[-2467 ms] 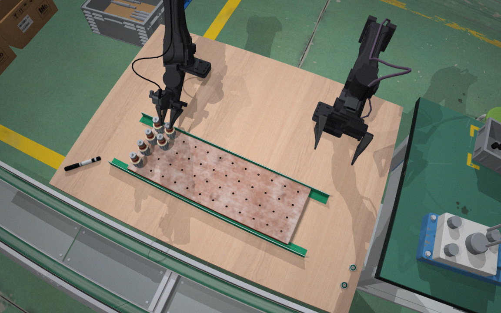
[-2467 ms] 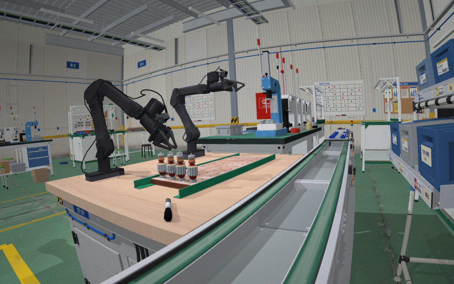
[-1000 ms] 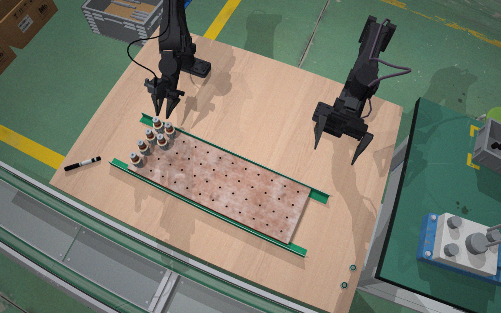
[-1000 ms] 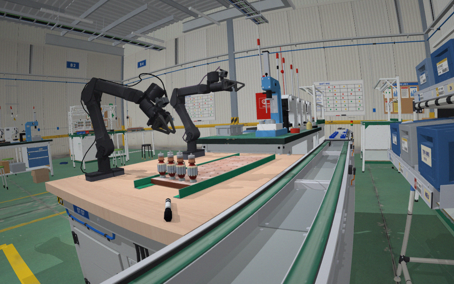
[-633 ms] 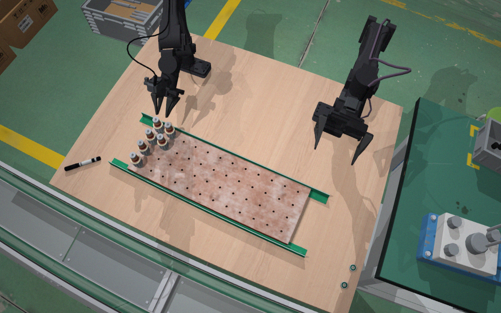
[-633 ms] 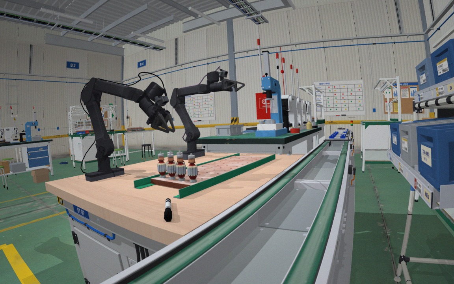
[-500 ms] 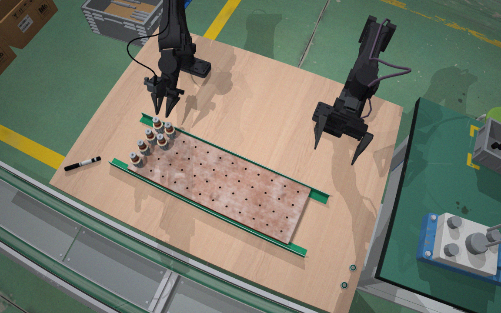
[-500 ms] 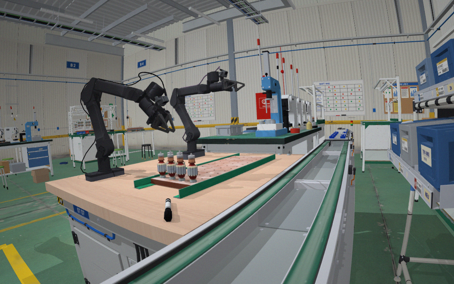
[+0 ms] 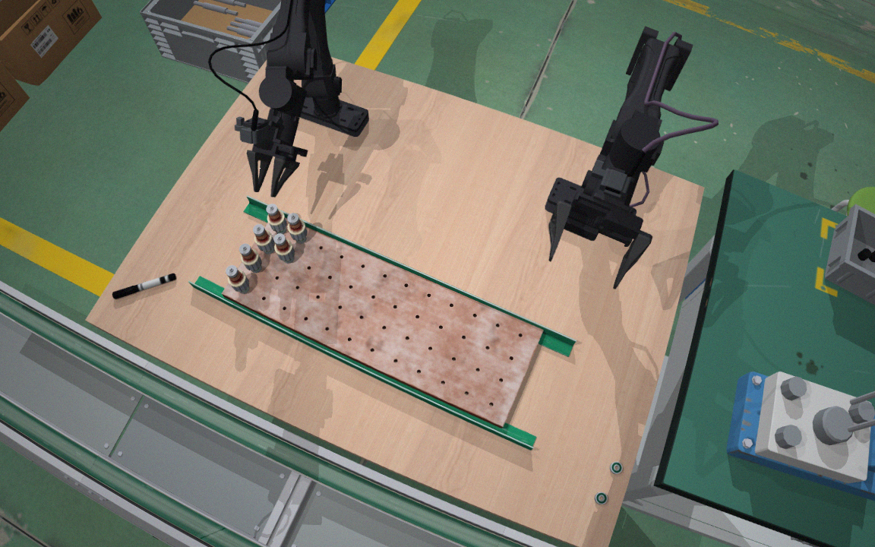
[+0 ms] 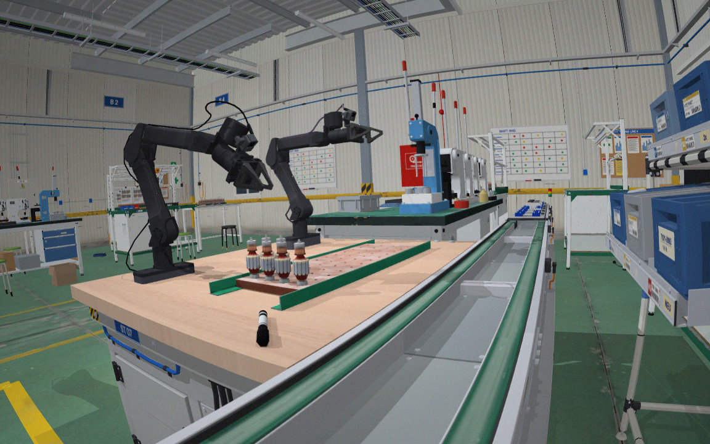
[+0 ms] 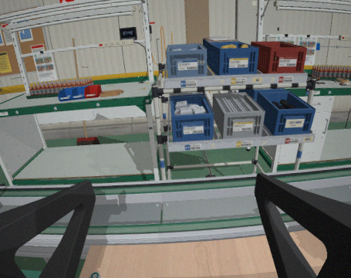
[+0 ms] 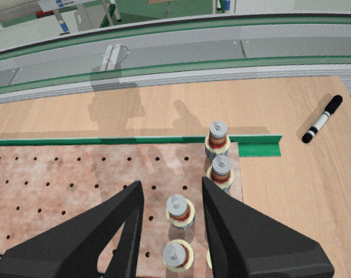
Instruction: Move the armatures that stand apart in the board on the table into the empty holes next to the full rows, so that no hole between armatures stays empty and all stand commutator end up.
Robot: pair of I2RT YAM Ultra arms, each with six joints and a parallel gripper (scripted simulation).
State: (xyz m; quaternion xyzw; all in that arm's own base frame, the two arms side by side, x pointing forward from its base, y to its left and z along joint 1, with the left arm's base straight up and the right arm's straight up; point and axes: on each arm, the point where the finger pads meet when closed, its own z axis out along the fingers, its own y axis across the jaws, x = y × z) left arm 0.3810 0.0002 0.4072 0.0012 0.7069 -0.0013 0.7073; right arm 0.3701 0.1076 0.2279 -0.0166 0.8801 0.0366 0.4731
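Observation:
The board [image 9: 380, 360] [image 12: 113, 171] lies between two green rails. Its end row is full of upright armatures [image 9: 249, 259] [image 12: 221, 174], commutator end up. In the row beside it, one armature [image 9: 296, 228] stands near the arms' side rail and another armature [image 9: 283, 248] [image 12: 180, 211] stands next to it, both commutator end up. The other two holes of that row are empty. My right gripper [image 9: 264, 193] [image 12: 172, 188] is partly open and empty, raised just beyond the armatures on the arms' side. My left gripper [image 9: 582, 273] [image 11: 173, 186] is wide open and empty, high to the right of the board.
A marker [image 9: 144, 286] [image 12: 322, 121] lies on the table beyond the board's filled end. Two small rings [image 9: 616, 468] [image 9: 601, 498] lie at the table's far right corner. A conveyor [image 9: 210, 442] runs along the table's edge opposite the arms.

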